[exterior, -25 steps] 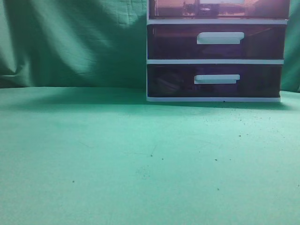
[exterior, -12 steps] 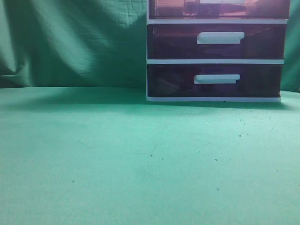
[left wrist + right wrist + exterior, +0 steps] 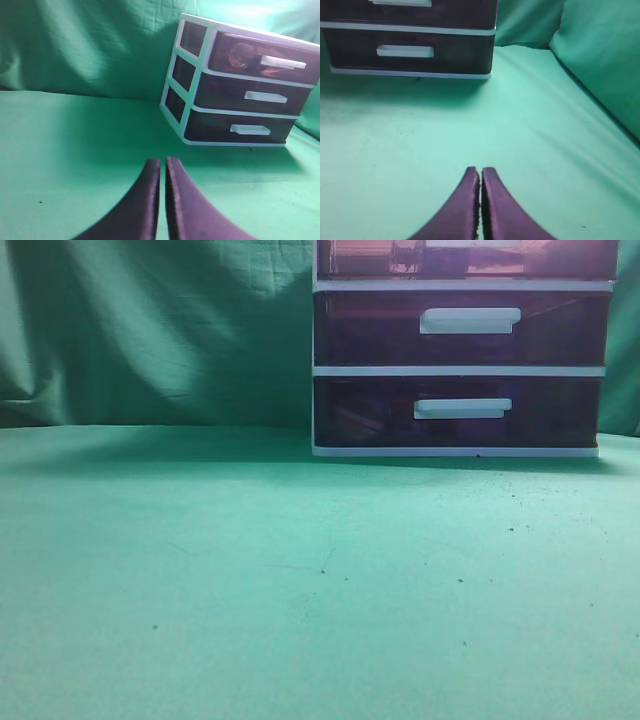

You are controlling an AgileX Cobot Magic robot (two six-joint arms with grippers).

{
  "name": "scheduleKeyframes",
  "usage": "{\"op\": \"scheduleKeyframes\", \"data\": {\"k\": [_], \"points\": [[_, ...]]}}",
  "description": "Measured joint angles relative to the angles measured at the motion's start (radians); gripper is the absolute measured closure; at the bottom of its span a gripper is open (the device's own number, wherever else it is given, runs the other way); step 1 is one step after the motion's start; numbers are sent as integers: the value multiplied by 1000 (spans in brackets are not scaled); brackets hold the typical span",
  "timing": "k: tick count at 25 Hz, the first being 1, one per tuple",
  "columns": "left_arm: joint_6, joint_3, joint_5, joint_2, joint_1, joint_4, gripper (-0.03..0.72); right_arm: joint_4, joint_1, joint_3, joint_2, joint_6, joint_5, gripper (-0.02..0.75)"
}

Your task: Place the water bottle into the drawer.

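Note:
The drawer [image 3: 260, 57], uppermost of three dark purple-brown ones in a white-framed unit, looks closed, with a white bar handle [image 3: 283, 62]. A round clear shape shows through its front at the left, possibly the water bottle [image 3: 241, 54]. In the exterior view only the drawer's lower strip [image 3: 465, 260] shows at the top edge, with something inside. My left gripper [image 3: 163, 162] is shut and empty, low over the cloth, well short of the unit. My right gripper [image 3: 481, 171] is shut and empty over the cloth, in front of the unit's right end.
The two lower drawers [image 3: 460, 330] [image 3: 458, 412] are closed. The unit stands at the back right of a green cloth table [image 3: 300, 570], against a green cloth backdrop [image 3: 150, 330]. In the right wrist view the cloth rises into a wall [image 3: 600, 60] on the right.
Neither arm shows in the exterior view. Only the glints inside the top drawer's visible strip shift slightly; the unit stays still.

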Motion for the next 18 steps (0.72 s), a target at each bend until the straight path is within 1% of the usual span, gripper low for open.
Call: {"op": "scheduleKeyframes", "data": {"k": [9,18], "points": [[0,0,0,0,0,0,688,4,0,5,0,27,47,738],[0,0,0,0,0,0,688,12,0,5,0,29,48,738]]}}
